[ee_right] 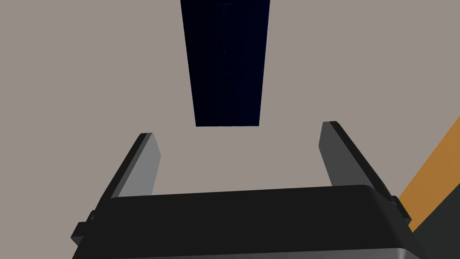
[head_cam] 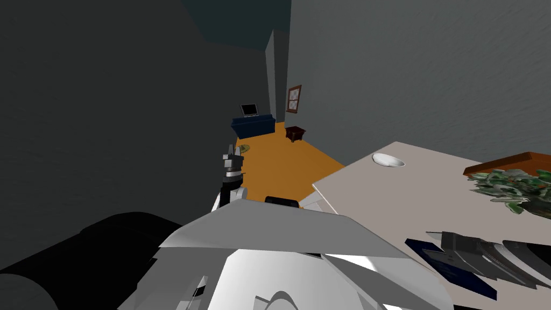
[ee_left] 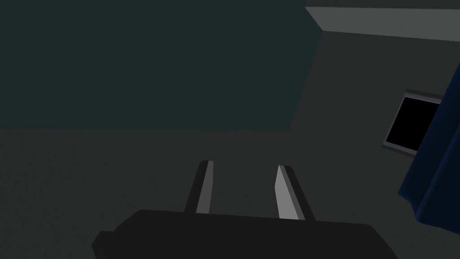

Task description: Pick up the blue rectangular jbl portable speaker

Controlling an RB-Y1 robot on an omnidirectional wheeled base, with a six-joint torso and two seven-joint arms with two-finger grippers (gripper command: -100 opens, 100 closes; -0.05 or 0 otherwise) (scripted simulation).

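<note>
Item: one speaker [ee_right: 227, 63], a flat, straight-edged oblong drawn in plain, very dark blue, lying flat on the table [ee_right: 67, 67] in its near part, close to the robot. Its long axis ran straight away from the right gripper [ee_right: 238, 129], in line with the gap between that gripper's fingers; its near short end pointed at the gripper and lay just beyond the fingertips, apart from them. Right gripper, one: two light grey blade fingers [ee_right: 143, 166] on a dark box, spread wide, wider than the speaker's short side, with nothing between them but bare tabletop. Left gripper [head_cam: 233, 152], one: raised over the floor, well apart from the table, its two blades parted and gripping nothing. Table, one: a smooth, matt, pale grey-beige top with straight edges and a square corner. On it besides the speaker: one white bowl [head_cam: 388, 160], round and shallow, near the far edge; one plant [head_cam: 508, 185] with mottled grey-green leaves, beside one flat reddish-brown tray [head_cam: 506, 163] at the right-hand end. Floor [head_cam: 290, 161], one expanse, plain orange. Far end of the room: one dark blue sofa [head_cam: 253, 126], boxy; one dark screen [head_cam: 249, 110] standing just above the sofa's back; one small dark brown side table [head_cam: 295, 133], square, near the sofa; one brown-framed picture [head_cam: 294, 98] on the grey wall.
</note>
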